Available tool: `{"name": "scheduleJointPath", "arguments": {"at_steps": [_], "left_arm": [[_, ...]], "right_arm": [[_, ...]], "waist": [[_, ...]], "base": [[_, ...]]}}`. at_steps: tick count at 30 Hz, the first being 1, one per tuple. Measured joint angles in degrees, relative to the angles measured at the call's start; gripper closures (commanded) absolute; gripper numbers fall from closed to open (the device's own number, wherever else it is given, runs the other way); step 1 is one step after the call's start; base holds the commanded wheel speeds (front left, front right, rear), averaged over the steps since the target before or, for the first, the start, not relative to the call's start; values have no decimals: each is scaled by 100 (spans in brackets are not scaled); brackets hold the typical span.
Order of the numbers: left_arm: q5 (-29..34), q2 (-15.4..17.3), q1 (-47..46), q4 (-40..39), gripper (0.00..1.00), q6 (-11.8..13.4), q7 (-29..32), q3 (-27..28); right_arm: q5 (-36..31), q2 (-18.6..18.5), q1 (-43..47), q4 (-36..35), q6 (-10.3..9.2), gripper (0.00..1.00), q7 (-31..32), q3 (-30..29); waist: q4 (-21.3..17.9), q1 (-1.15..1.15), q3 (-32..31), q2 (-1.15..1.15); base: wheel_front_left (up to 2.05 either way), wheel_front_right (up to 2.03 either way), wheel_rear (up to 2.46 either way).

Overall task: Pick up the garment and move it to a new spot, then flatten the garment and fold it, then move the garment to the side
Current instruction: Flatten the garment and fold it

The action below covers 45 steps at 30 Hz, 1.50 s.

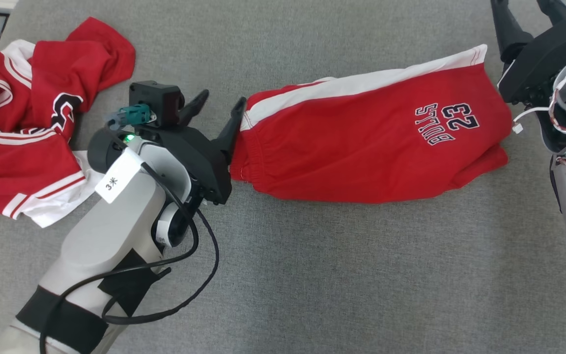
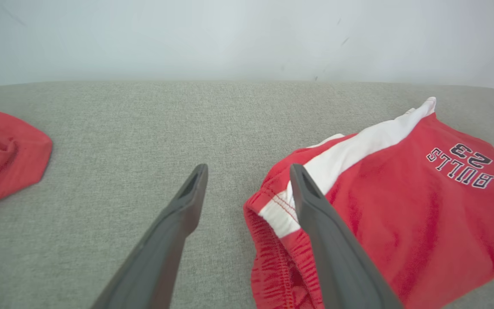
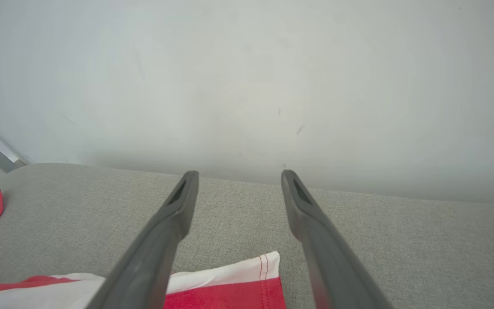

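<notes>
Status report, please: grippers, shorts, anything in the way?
Left gripper open at shorts waistband. Right gripper open beyond hem corner. Shorts flat, unheld. Jersey apart, far left.

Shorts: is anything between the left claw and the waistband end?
Nothing visible. The open left claw sits right at the waistband end of the shorts. The crumpled red jersey lies apart, on the claw's other side.

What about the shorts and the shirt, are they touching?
Apart. The left wrist view shows grey cushion between the shorts and the shirt.
</notes>
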Motion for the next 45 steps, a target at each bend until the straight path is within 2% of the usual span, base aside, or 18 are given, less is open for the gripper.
{"name": "scheduleJointPath", "arguments": {"at_steps": [3, 7, 11, 18, 25, 27, 30, 32, 45], "left_arm": [[77, 21, -35, 140, 0, -7, -186, -13], [155, 155, 53, 245, 0, -14, -450, -66], [275, 319, 437, 309, 0, -66, -658, -208], [390, 374, 1132, 320, 0, -165, -866, -493], [390, 369, 1644, 379, 0, -211, -905, -693], [390, 366, 1697, 417, 0, -212, -906, -721], [390, 368, 1790, 447, 0, -215, -905, -778], [390, 364, 1862, 459, 0, -211, -905, -791], [377, 158, 1837, 494, 0, -208, -795, -826]], "right_arm": [[-33, 9, 21, 91, 92, 0, -256, 44], [-36, 13, 209, 175, 97, 0, -561, 34], [-148, 8, 686, 238, 93, 0, -779, 36], [-280, 24, 1688, 358, 36, 0, -957, 115], [-192, 336, 2358, 567, -47, 0, -964, 129], [-180, 353, 2532, 601, -66, 0, -975, 134], [-208, 382, 2685, 699, -216, 0, -978, 163], [-209, 408, 2755, 714, -220, 0, -959, 178], [-151, 441, 2767, 704, -221, 0, -739, 159]], "waist": [[-13, 0, -87, 0], [-46, 0, -259, 0], [-101, -1, -489, 0], [-246, -1, -1056, -1], [-416, -2, -1536, -2], [-467, -2, -1656, -2], [-544, -2, -1810, -2], [-604, -2, -1880, -2], [-648, -1, -1732, -1]], "base": [[0, 0, 0], [0, 0, 0], [0, 0, 0], [0, 0, 0], [0, 0, 0], [0, 0, 0], [0, 0, 0], [0, 0, 0], [0, 0, 0]]}}
